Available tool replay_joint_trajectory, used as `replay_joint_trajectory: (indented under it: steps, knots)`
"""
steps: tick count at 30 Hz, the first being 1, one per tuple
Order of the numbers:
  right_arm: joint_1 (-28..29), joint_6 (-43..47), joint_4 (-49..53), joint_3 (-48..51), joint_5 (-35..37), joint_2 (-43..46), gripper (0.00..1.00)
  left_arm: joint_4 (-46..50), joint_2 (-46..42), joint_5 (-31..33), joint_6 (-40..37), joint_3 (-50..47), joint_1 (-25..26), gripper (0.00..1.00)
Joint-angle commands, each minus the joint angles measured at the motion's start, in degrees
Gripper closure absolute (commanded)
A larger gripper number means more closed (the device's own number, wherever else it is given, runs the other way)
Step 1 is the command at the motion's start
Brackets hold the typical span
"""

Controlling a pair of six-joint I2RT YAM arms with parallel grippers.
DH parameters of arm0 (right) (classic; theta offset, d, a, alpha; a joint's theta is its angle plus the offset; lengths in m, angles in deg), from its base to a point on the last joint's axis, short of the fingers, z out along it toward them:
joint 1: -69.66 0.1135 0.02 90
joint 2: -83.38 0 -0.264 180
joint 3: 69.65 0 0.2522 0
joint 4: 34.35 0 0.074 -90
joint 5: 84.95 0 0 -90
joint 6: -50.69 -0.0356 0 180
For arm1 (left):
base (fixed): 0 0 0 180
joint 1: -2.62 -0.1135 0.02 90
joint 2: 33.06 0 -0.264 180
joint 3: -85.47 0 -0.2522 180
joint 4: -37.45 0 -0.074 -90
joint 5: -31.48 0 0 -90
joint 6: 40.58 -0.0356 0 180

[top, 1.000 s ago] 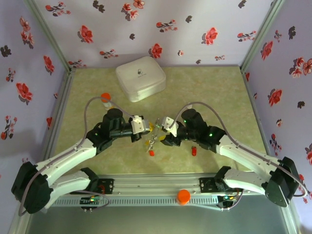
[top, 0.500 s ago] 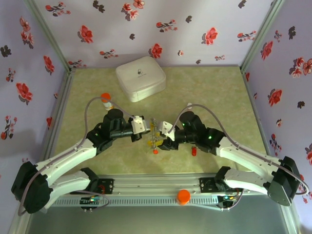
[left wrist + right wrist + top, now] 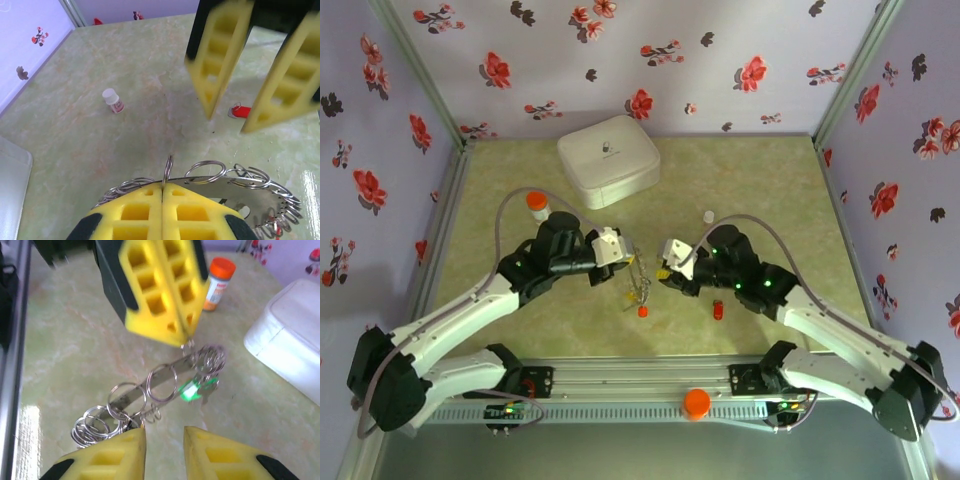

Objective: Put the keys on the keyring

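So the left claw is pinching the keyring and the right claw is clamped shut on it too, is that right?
Not quite. The left gripper is pinching the keyring, but the right gripper is open, its fingers spread apart rather than clamped on it; the right wrist view shows this.

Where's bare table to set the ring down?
Free: back right, between the white case and right wall; back left, beyond the orange-capped bottle. Crowded: centre, where the left gripper holds the keyring facing the open right gripper.
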Motion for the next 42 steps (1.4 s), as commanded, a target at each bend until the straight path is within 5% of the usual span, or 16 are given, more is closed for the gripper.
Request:
replay_joint_trajectory:
  steps: [1,20,33,39,42]
  knots:
    - [0.36,2.70,-3.01,-3.05,0.72,-2.34,0.71,4.80,-0.12,0.39,2.20,2.76,0.95,1.00]
    - [2.90,4.08,-3.71,-5.70,-8.60,-6.96,0.71,11.86,-0.43,-5.37,0.40,5.27,1.27,1.00]
    - [3.09,3.23,-4.50,-5.88,-8.29,-8.80,0.82,11.60,-0.50,-6.11,-0.98,5.07,1.44,1.00]
    - [3.16,3.05,-3.31,-6.33,-8.90,-8.89,1.00,10.54,-1.07,-5.78,-0.97,4.60,1.36,1.00]
    - [2.47,2.39,-3.70,-5.34,-9.99,-7.58,1.00,3.86,-4.50,-8.93,3.66,0.99,-1.15,0.65]
